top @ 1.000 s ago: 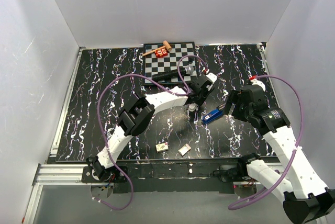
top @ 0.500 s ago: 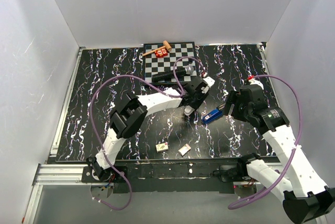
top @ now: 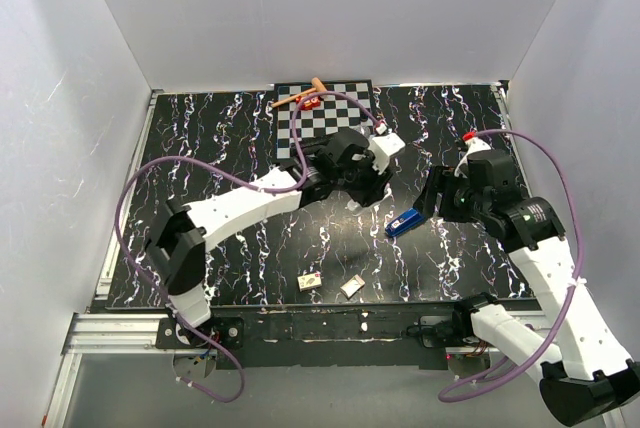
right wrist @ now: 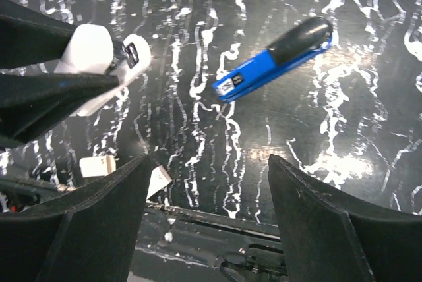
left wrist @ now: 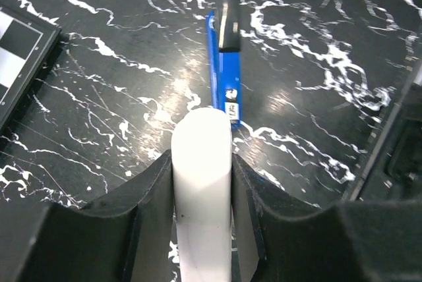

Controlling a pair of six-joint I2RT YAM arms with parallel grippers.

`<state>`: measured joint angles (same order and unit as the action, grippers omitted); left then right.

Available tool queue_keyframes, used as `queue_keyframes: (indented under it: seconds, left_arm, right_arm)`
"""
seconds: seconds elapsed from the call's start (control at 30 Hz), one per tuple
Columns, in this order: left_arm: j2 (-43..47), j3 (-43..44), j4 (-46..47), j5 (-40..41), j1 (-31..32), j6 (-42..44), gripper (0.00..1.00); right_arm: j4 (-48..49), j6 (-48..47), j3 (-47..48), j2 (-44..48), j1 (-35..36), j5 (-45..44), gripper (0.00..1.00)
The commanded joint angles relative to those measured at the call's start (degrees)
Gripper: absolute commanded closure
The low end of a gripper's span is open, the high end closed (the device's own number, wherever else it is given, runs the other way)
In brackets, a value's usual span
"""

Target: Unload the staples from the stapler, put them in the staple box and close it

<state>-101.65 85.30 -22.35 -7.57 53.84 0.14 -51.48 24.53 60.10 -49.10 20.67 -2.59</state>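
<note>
**Stapler (top: pixel 406 222) lies loose on the desk (top: pixel 220 148)**

The blue stapler lies flat on the black marbled desk, touched by neither hand; the left hand (left wrist: pixel 201 157) grips a white stapler (left wrist: pixel 201 223), its tip near the stapler's blue end, the black end farther off; the right hand (right wrist: pixel 208 163) hovers above the stapler, fingers spread wide, holding nothing.
</note>
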Motion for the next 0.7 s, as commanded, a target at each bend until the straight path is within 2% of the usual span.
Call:
queue_keyframes:
  seconds: [0.0, 0.3, 0.67]
  left_arm:
    - [8.6, -3.3, -0.9, -9.0, -0.1, 2.5, 1.00]
    - [18.9, -9.4, -2.0, -22.6, -1.9, 2.6, 1.00]
    - [29.0, -14.0, 0.8, -40.8, -4.0, 0.3, 1.00]
  right_arm:
    - [0.3, -5.1, 4.9, -0.1, 0.7, 10.4, 0.22]
    - [-2.8, -12.5, 13.8, -3.4, 1.6, 28.9, 0.27]
    - [-2.2, -17.9, 19.5, -6.1, 10.7, 35.4, 0.31]
